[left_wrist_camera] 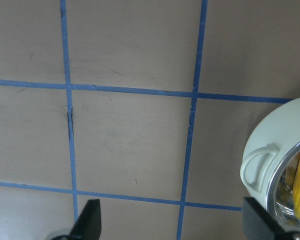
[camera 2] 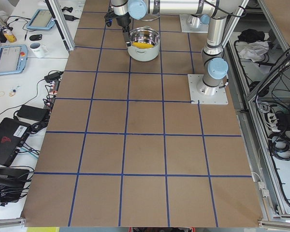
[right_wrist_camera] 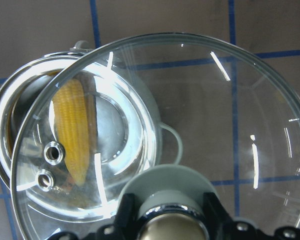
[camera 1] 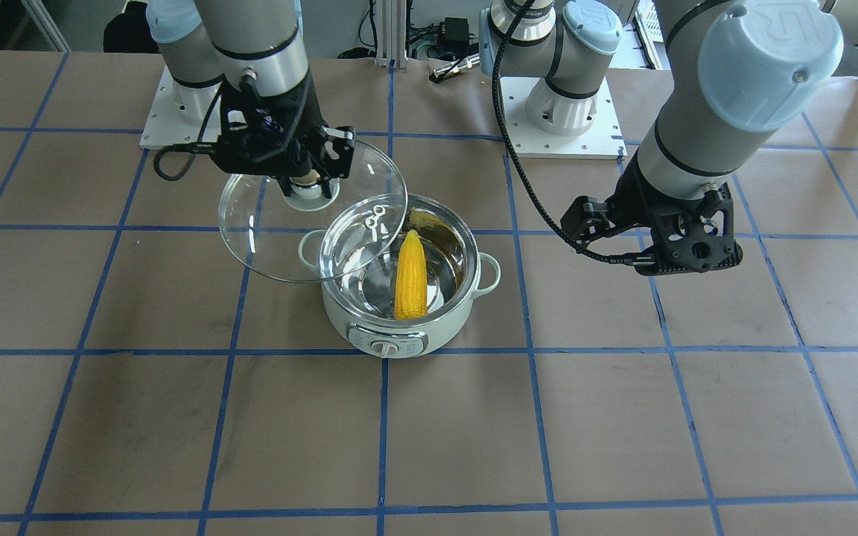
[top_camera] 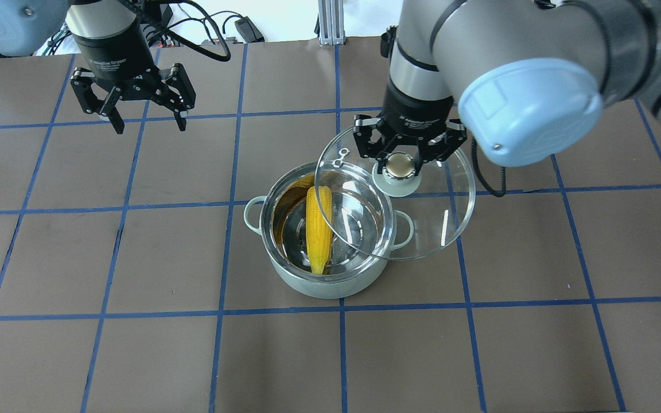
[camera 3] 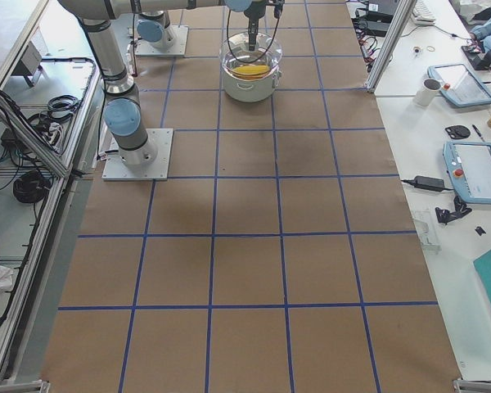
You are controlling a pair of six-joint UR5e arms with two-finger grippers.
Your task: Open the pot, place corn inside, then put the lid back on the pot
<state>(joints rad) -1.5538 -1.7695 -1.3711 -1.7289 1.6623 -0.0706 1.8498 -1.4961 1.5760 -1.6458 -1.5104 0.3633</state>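
Well off to the pot's (top_camera: 307,284) left, the left end effector (top_camera: 150,127) hangs over the bench (top_camera: 78,344), spread wide. The corn (top_camera: 319,229) lies inside the pot. The right end effector (top_camera: 399,166) is clamped on the knob (right_wrist_camera: 165,185) of the glass lid (top_camera: 445,218), which overlaps the pot's right rim.

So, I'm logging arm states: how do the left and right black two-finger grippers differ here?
The left gripper is open and empty; the right gripper is shut on the pale green knob of the round clear glass lid. The left gripper hangs over the brown table, apart from the round mint-green pot; the right gripper holds the lid partly over it. Both point downward.
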